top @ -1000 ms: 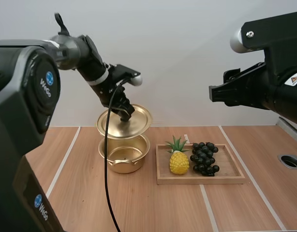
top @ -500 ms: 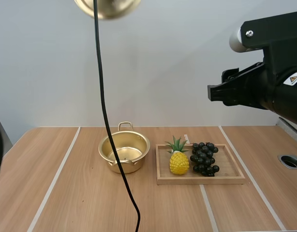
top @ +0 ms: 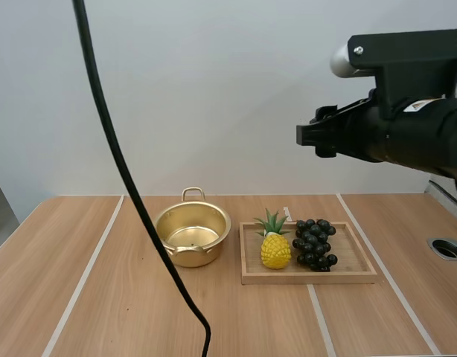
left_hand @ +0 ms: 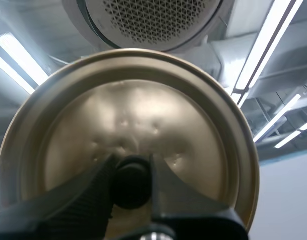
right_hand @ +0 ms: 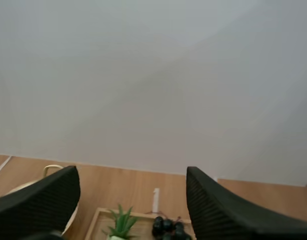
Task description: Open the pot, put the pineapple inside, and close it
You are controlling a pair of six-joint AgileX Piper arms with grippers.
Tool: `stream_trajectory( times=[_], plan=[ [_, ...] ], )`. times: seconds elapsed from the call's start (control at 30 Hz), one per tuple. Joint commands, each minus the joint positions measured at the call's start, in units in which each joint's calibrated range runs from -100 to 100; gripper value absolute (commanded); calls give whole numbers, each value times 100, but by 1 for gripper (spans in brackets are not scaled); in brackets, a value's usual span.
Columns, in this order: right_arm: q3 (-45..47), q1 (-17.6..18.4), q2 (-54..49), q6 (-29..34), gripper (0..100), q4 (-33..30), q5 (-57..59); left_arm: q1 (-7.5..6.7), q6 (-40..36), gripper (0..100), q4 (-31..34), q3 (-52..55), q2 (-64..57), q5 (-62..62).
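- My left gripper point(left_hand: 132, 165) is clamped on the knob point(left_hand: 131, 184) of the lid point(left_hand: 133, 110). Over the last second it has carried the lid up and away from the pot.
- On the bench point(top: 139, 312), left of centre, the pot point(top: 192, 234) now stands open, so I judge step one done.
- The pineapple point(top: 275, 249) stands upright at the left end of the tray point(top: 310, 277), beside the grapes point(top: 315, 242) and just right of the pot.
- Farther off, at upper right, my right gripper point(right_hand: 132, 175) is wide open and empty. It has slid left toward the tray, I judge for the pick.
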Motion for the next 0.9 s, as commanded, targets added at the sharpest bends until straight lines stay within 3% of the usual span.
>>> stream_trajectory(
  times=[0.0,0.13,0.3,0.63,0.87],
  plan=[
    [-27,-18,703,-498,100,650,583,-9,-28,0,-40,-9,-24,-450],
    [-27,-18,1904,-1056,100,1504,1704,-9,-31,0,222,-9,-24,-33],
    [-27,-18,2771,-1322,100,1733,1811,-9,-31,0,258,-9,-24,207],
    [-27,-18,3806,-1321,100,1595,1780,-9,-31,0,345,-9,-24,678],
    [-27,-18,4130,-1403,100,1304,1022,-9,-31,0,545,-9,-24,678]
  ],
)
